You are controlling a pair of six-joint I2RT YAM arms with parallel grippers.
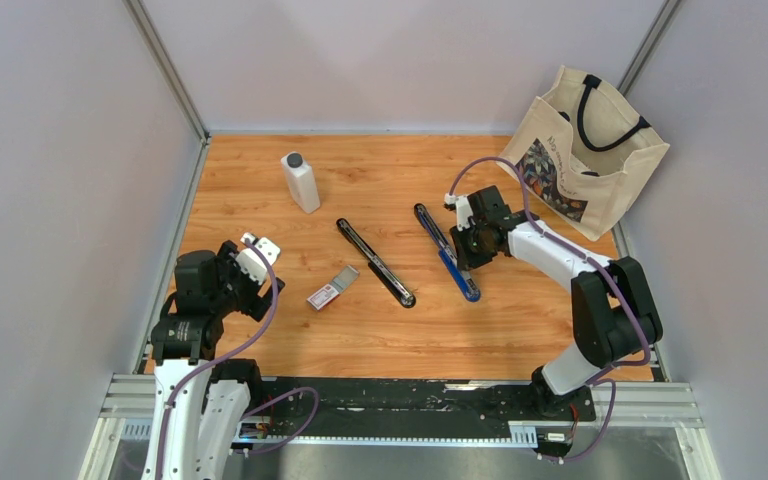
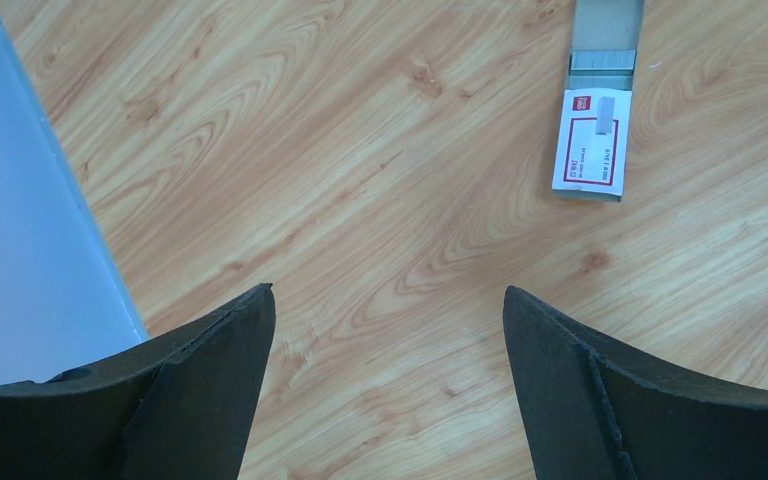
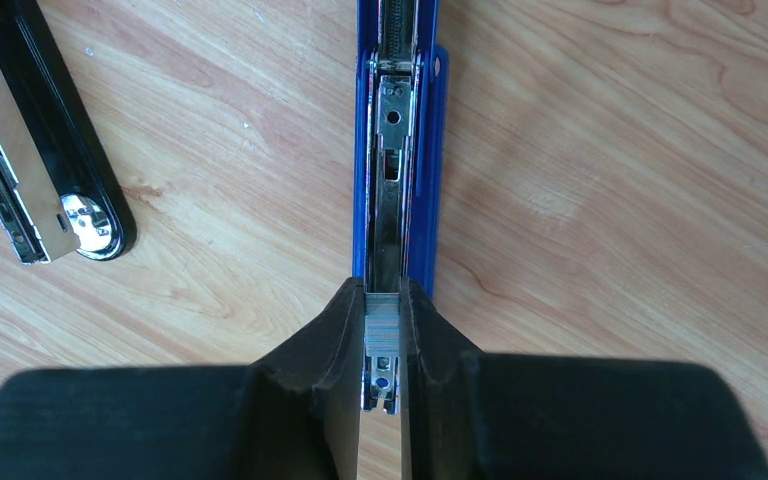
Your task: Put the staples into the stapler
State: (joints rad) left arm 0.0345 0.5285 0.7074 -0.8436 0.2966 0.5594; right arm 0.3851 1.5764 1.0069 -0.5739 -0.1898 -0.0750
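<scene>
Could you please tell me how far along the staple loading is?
Done: the white-and-red cardboard staple box lies with its grey tray slid out, and the blue opened stapler lies flat. In hand: the right tool is shut on a silver strip of staples at that stapler's metal channel. Remaining: seating the strip and closing the stapler.

We find all three views bright and evenly lit, the light soft and seemingly from overhead. On the orange wood-grain desk (image 1: 380, 330) shadows are pale and stay close under things. In the right wrist view the chrome metal rail of the blue stapler (image 3: 397, 150) throws small white glints, and the grey ribbed strip of metal staples (image 3: 382, 318) reads crisply, as does the wood grain. The black matte fingers (image 2: 210, 400) in the left wrist view look softer at their edges, close to the lens. The top view is slightly grainy.
</scene>
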